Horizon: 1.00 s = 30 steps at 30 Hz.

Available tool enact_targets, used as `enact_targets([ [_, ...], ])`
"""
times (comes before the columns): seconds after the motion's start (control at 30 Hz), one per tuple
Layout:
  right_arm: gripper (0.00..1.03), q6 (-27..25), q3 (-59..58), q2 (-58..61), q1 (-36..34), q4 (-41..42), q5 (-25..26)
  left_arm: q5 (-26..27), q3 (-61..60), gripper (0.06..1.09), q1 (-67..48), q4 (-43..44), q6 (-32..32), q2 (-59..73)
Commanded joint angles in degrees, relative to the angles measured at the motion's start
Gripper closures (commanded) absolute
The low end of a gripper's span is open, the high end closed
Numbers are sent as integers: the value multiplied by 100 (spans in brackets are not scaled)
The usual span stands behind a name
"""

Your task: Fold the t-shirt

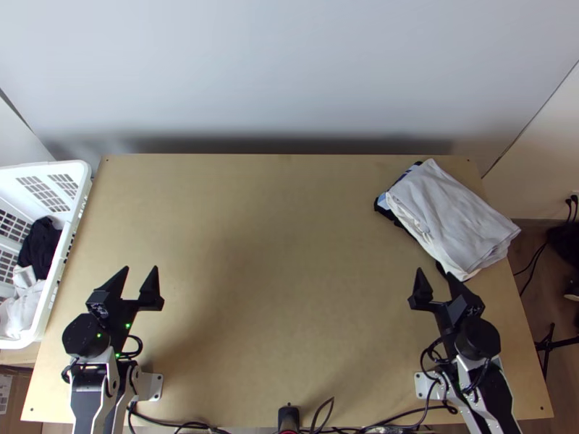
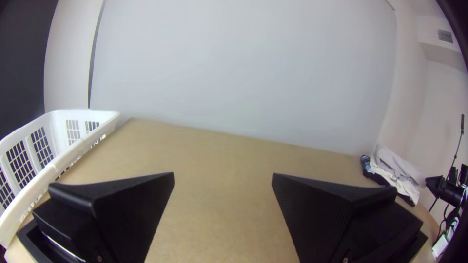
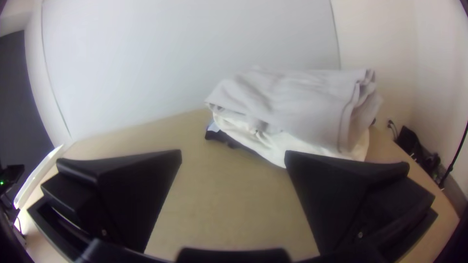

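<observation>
White cloth [image 1: 24,307] and black cloth [image 1: 39,247] lie bunched in the basket [image 1: 65,253], and the shirt is likely one of them, though which, I can't tell! Should handle light, soft, floppy, nothing fragile: pinch it at a shoulder seam or hem. Left claw [image 1: 142,269], right claw [image 1: 434,273]: both released, fingers wide apart, holding nothing. The top view peers down into the basket; the right wrist view gives the pile [image 1: 452,217] side-on, grey over white, dark edge beneath!
</observation>
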Motion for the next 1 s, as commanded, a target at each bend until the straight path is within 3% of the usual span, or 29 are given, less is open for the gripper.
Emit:
enact_targets([
  [0.0,5,492,2,-3,313,-161,0,-280,19,11,-32,15,-44,-5],
  [0.3,5,501,2,-3,313,-161,0,-597,291,11,153,138,26,-5],
  [0.5,5,501,2,-3,304,-170,0,-597,1012,11,170,-231,-149,364],
  [0.83,5,509,2,-3,278,-143,0,-650,4123,11,109,-1778,-685,3572],
  [0.97,5,492,2,-3,146,-91,0,-658,4993,11,513,-1796,-765,4117],
])
